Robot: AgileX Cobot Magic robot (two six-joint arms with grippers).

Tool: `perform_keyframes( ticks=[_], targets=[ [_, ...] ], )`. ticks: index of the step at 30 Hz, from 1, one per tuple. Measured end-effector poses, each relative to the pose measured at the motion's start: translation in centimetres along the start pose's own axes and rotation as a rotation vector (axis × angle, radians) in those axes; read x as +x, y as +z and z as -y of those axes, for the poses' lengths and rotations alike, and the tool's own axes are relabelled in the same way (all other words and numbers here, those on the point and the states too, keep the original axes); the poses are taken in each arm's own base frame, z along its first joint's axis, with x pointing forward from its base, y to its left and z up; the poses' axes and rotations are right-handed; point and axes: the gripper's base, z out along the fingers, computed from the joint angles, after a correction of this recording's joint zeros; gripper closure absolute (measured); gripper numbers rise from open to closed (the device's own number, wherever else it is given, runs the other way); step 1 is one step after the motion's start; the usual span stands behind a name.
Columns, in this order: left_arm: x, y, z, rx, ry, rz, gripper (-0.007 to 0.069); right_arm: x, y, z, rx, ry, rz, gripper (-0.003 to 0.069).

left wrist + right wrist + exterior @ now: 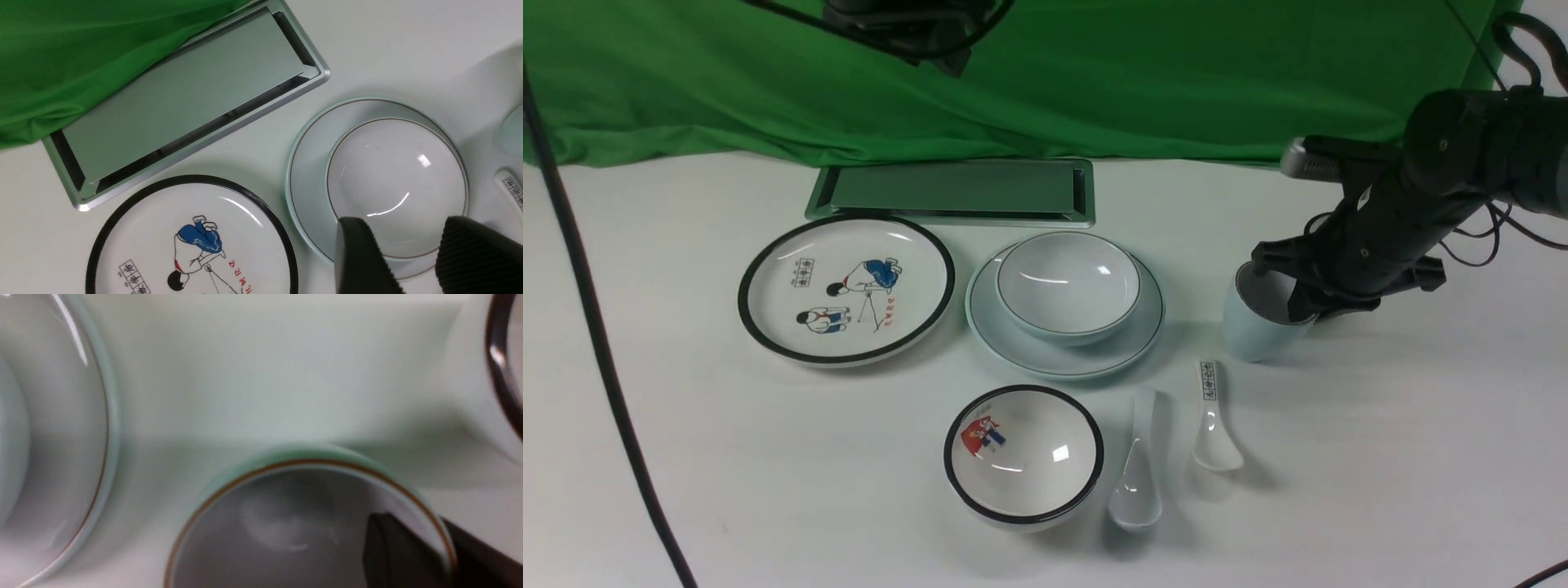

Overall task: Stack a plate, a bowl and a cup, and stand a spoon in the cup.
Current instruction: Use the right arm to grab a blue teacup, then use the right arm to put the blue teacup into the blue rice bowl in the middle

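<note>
The cup [1252, 327] leans tilted at the 3 o'clock side of the counter [1380, 457], clamped by the right pincer [1294, 304] — 1 finger inside the rim, 1 outside. Whether its base touches the counter I cannot tell. At its 9 o'clock the bowl [1068, 282] sits in the plate [1013, 347]. The spoon [1135, 482] lies at the cup's 7 o'clock, just beside a marked spoon [1215, 425]. The left pincer [404, 237] hangs above the bowl, fingers apart — holding nothing.
</note>
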Motion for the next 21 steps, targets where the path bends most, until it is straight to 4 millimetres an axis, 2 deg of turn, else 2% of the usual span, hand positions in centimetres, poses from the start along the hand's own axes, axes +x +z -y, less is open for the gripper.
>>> perform_keyframes(
  ticks=[2,5,8,9,10,11,13,15,17,18,19,20,21],
  targets=[
    [0.0,-0.5,-0.1,-0.021,0.008,0.004,0.0389,0.1,-0.8,-0.1,-0.001,-0.037,-0.011,0.0573],
    [-0.1,-2.2,-0.1,-0.057,0.020,0.030,0.0389,-0.6,-3.8,-0.8,-0.012,-0.126,0.031,0.0573],
    [-0.3,-5.0,0.2,-0.076,0.017,0.082,0.0389,-2.3,-7.5,-2.8,-0.034,-0.237,0.105,0.0573],
    [-0.3,-5.5,0.3,-0.078,0.015,0.091,0.0389,-2.5,-7.9,-3.2,-0.038,-0.254,0.114,0.0573],
    [-0.2,-7.6,0.7,-0.086,0.018,0.128,0.0389,-3.3,-9.3,-5.2,-0.058,-0.330,0.139,0.0573],
    [-0.1,-7.7,0.7,-0.085,0.016,0.128,0.0389,-3.5,-9.6,-5.4,-0.061,-0.339,0.151,0.0573],
    [0.7,-9.5,1.2,-0.087,0.014,0.138,0.0389,-4.2,-9.6,-7.6,-0.083,-0.407,0.144,0.0573],
    [2.0,-10.4,1.6,-0.084,0.011,0.117,0.0389,-4.9,-8.7,-9.4,-0.100,-0.453,0.125,0.0573],
    [3.8,-10.4,1.9,-0.076,-0.004,0.067,0.0389,-5.5,-7.3,-10.8,-0.111,-0.478,0.104,0.0573],
    [5.1,-10.8,2.3,-0.072,-0.016,0.049,0.0389,-5.8,-5.6,-11.6,-0.116,-0.491,0.079,0.0573],
    [5.3,-10.5,2.3,-0.070,-0.020,0.038,0.0389,-5.9,-5.8,-11.6,-0.115,-0.492,0.086,0.0573],
    [6.4,-10.5,2.5,-0.069,-0.029,0.028,0.0389,-6.1,-4.9,-12.1,-0.118,-0.500,0.077,0.0573],
    [8.3,-10.9,2.9,-0.070,-0.037,0.035,0.0389,-6.4,-2.8,-12.9,-0.121,-0.511,0.055,0.0573]
  ],
)
